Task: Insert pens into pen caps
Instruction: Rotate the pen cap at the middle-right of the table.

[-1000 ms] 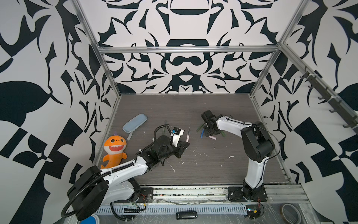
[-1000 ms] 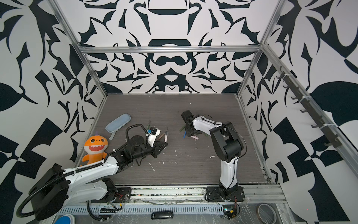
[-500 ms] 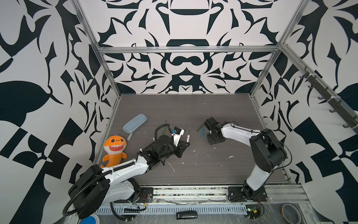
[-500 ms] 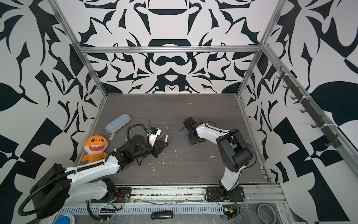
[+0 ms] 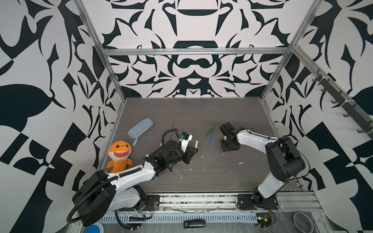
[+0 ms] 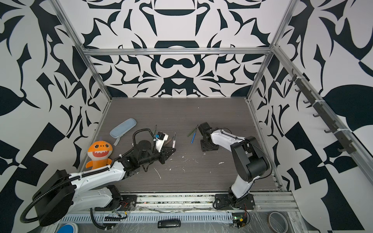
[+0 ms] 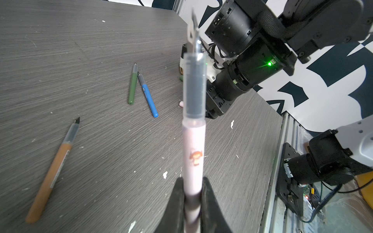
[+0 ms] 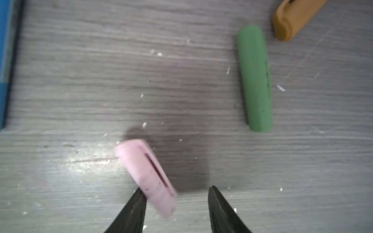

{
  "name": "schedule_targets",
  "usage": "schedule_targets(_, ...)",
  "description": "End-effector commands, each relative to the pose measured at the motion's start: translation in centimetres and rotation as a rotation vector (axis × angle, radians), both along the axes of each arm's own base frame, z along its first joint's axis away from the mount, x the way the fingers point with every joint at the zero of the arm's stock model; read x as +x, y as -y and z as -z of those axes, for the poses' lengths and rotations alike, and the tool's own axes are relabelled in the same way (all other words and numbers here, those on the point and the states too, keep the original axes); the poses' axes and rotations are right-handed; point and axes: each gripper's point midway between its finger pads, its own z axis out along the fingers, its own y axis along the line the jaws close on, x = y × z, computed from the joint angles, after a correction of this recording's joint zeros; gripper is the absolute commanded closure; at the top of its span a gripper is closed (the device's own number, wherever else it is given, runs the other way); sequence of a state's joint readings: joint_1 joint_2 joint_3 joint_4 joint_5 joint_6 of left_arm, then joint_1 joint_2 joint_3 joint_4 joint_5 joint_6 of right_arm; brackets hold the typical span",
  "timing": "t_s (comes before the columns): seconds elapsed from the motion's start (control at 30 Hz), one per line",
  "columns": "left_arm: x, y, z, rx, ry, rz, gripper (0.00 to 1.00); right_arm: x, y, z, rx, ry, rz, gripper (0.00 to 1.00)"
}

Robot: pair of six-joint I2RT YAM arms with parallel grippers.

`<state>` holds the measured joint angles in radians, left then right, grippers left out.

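- The left gripper [image 7: 192, 184] has its fingers [image 7: 177, 193] closed on the lower barrel of the pale pink pen [image 7: 193, 145]. The pen is held clear of the worktop [image 5: 181, 113], dark tip outward.
- In the left wrist view, the right arm's black wrist stands just beyond that tip.
- The right gripper [image 8: 175, 188] is low over the worktop with its fingers [image 8: 218, 205] apart and gripping nothing. The pink cap [image 8: 147, 173] lies tilted and blurred, touching one fingertip and apart from the other.
- A green cap [image 8: 255, 78] and an orange-brown cap [image 8: 292, 18] lie near each other, well apart from the pink cap. In both top views the right gripper hides all three.
- A green pen [image 7: 132, 86] and a blue pen [image 7: 148, 96] lie uncapped between the arms, their tips almost meeting.
- An orange-brown pen [image 7: 52, 171] lies uncapped beside the left gripper.
- A pale blue pencil case [image 5: 140, 128] and an orange shark plush [image 5: 119, 153] sit at the worktop's left edge, and white flecks [image 5: 203, 160] dot the middle.
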<state>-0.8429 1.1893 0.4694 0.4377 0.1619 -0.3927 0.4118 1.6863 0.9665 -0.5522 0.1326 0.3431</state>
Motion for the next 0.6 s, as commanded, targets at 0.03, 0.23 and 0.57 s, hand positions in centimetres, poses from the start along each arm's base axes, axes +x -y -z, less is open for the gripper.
schedule_targets(0.03, 0.2, 0.8, -1.7, -0.037, 0.029, 0.018, 0.96, -0.1, -0.4, -0.7, 0.067, 0.015, 0.023, 0.48)
schedule_targets(0.23, 0.2, 0.8, -1.7, -0.038, 0.035, 0.019, 0.96, 0.3, -1.4, -2.4, 0.116, 0.029, -0.020, 0.49)
schedule_targets(0.57, 0.2, 1.0, -2.0, -0.038, 0.037, 0.031, 0.95, 1.7, -1.1, -2.4, -0.060, -0.014, -0.098, 0.41)
